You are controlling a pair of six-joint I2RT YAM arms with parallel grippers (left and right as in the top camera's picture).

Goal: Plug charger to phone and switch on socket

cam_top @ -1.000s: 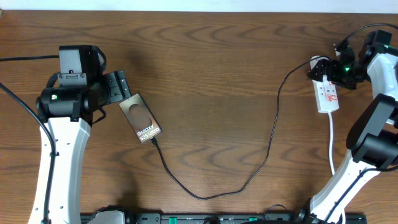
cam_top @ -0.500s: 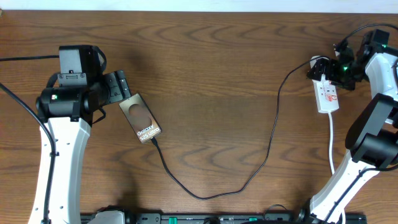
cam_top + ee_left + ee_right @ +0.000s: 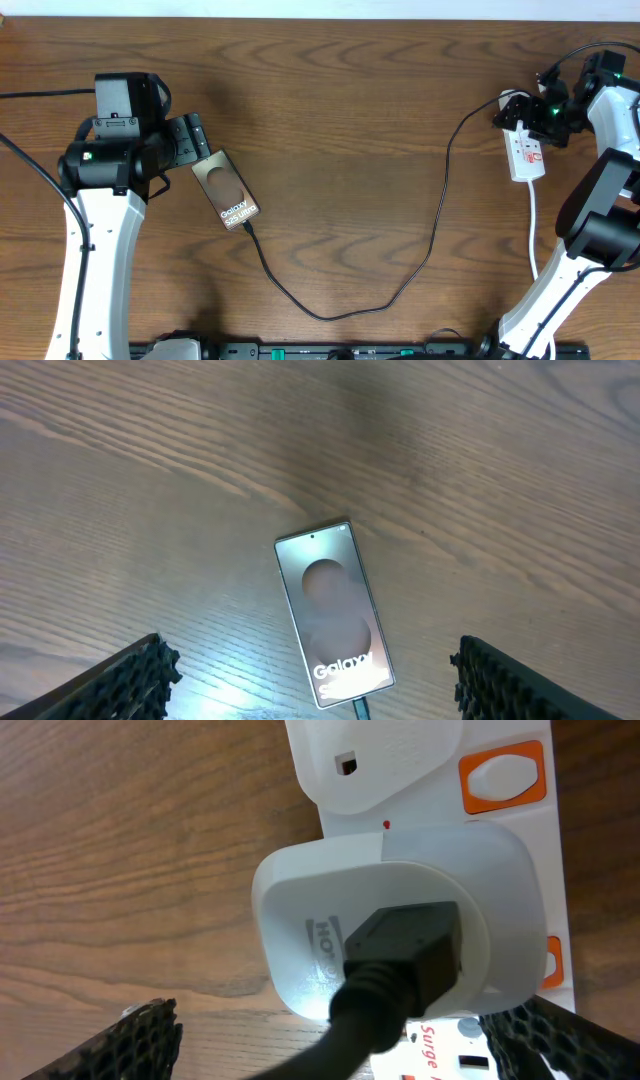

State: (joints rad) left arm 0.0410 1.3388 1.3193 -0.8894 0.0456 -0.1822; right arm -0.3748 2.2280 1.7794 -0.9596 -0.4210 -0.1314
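Observation:
The phone [image 3: 226, 190] lies face up left of centre, "Galaxy" lettering showing [image 3: 330, 610]. The charger [image 3: 437, 215], a thin black cable, has its tip [image 3: 357, 707] in the phone's near end; it loops along the front and up to the socket [image 3: 527, 153] at the right. My left gripper [image 3: 198, 143] is open just beyond the phone's far end, fingers [image 3: 120, 685] wide apart above the wood. My right gripper [image 3: 520, 110] is open over the socket's far end. It straddles a white adapter [image 3: 400, 910] with the black connector [image 3: 400, 950] plugged in, next to an orange switch [image 3: 505, 775].
The socket's white cord [image 3: 533, 230] runs toward the front edge beside the right arm. Thick black arm cables hang at the far left [image 3: 40, 95] and top right [image 3: 575, 50]. A black rail [image 3: 350, 350] lines the table's front edge.
The right gripper has shifted very slightly over the socket's far end. The left arm, phone and cable have not moved.

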